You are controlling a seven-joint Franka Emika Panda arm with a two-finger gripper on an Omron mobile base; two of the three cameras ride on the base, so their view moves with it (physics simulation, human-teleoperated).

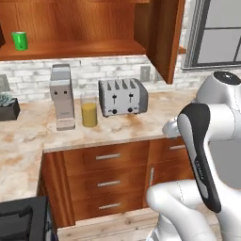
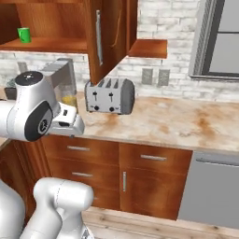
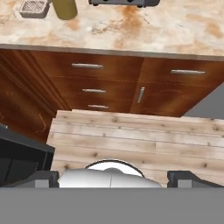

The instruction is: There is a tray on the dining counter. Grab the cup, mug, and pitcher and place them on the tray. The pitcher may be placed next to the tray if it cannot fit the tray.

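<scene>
marbled counter [image 1: 141,123] below open wood cabinet [image 1: 70,28]

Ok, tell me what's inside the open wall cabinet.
The green mug stands on the cabinet's shelf, near its left end. The rest of the visible shelf is bare wood. In the right base view the open door covers part of the inside.

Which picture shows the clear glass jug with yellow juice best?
The left base view: the clear glass pitcher of amber liquid stands whole beside the toaster. The right base view shows a sliver behind the arm; the hand view shows its bottom.
</scene>
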